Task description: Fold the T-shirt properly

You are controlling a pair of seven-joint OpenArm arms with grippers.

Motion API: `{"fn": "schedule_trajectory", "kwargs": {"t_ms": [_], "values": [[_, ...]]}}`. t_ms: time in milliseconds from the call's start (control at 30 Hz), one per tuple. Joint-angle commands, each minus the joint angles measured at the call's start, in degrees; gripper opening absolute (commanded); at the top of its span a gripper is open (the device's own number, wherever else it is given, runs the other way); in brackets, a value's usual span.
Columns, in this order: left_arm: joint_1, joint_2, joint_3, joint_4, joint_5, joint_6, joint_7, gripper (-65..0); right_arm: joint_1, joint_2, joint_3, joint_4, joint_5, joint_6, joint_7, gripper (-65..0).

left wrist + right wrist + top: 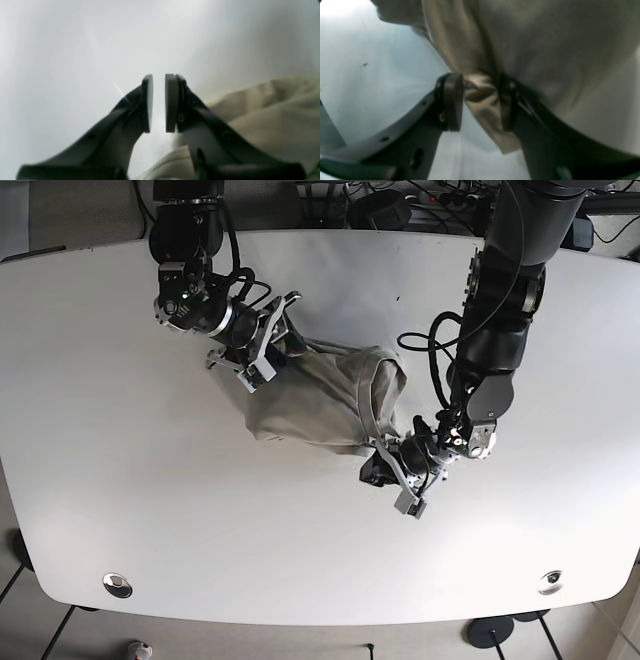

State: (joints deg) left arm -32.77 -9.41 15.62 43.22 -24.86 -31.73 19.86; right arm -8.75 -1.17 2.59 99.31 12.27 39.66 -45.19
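A beige T-shirt [320,395] lies crumpled in a loose heap on the white table [150,510]. My right gripper [272,345] is at the heap's upper left edge. In the right wrist view, this gripper [480,76] is part open around a bunched fold of the T-shirt [532,37], which is lifted a little off the table. My left gripper [387,475] is at the heap's lower right corner. In the left wrist view, the left gripper [158,77] shows a narrow gap with nothing between its pads, and the T-shirt [275,112] lies just to its right.
Both arms reach in from the table's far edge [330,235], where cables [400,200] lie. The table's front edge [330,615] is rounded, with a metal fitting [117,584] near each front corner.
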Motion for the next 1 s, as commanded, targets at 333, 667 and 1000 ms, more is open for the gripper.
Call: {"fn": "schedule_trajectory", "kwargs": {"t_ms": [333,667,1000], "values": [[19.1,-1.89,-11.27,44.82,-0.76,-0.85,18.52,-57.9,10.64,-0.11,0.53,0.08,1.22,0.34,1.8,-42.8],[30.8,0.4,-11.35,40.95,-0.41,-0.85,17.9,-57.9,18.56,0.95,5.81,-18.38,1.22,0.34,5.85,-53.0],[29.92,-4.96,-10.74,31.2,-0.94,-2.69,11.31,-57.9,20.49,6.31,5.98,-24.98,1.4,0.34,9.98,-58.0]]}}
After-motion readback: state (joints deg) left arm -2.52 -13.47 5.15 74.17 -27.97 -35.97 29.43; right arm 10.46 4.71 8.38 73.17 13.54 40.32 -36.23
